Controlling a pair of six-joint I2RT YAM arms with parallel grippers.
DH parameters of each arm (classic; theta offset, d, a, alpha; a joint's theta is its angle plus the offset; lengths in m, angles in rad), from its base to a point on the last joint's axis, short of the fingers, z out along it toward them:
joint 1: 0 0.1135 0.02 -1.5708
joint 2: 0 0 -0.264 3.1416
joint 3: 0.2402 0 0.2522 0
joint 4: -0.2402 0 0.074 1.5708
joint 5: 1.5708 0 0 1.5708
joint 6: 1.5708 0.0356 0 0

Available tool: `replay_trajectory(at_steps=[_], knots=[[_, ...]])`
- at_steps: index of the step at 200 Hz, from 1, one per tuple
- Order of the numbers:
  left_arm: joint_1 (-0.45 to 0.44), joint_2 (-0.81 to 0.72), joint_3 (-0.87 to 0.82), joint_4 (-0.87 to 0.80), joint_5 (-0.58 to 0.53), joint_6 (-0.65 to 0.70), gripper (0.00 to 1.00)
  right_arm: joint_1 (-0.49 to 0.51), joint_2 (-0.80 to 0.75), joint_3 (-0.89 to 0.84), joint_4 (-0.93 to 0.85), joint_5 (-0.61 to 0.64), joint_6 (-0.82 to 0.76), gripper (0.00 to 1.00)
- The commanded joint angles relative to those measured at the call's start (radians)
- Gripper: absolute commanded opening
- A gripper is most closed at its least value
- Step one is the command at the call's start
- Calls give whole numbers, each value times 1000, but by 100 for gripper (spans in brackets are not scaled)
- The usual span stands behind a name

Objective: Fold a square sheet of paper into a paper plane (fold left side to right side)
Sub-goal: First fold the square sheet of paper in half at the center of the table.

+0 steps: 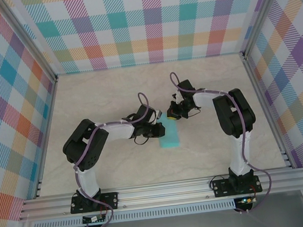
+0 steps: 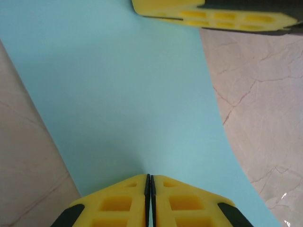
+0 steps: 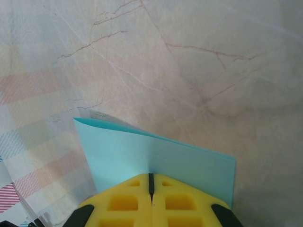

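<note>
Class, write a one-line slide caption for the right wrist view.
Shut right gripper over folded turquoise paper on a marbled table.

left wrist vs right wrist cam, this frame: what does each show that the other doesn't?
Left wrist only: a yellow finger of the other arm at the frame's top edge, and the turquoise paper running the whole frame.

Right wrist only: the paper's far edge with both corners, a second layer peeking out at the left corner, and a plaid pattern at lower left.

Both: the paper, the marble table, and the view's own gripper, the left gripper slightly open and the right gripper shut, fingers at the paper.
</note>
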Motion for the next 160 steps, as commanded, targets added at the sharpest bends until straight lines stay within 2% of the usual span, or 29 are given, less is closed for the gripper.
replay_trajectory(at_steps=[1, 82, 160], knots=[[-25, -34, -51, -77, 41, 25, 12, 6, 54, -7, -87, 83, -11, 0], [-74, -107, -190, -27, 69, -22, 12, 7, 55, -2, -91, 83, -17, 0], [-165, -134, -294, 19, 59, -92, 12, 7, 60, 7, -105, 90, -24, 0]])
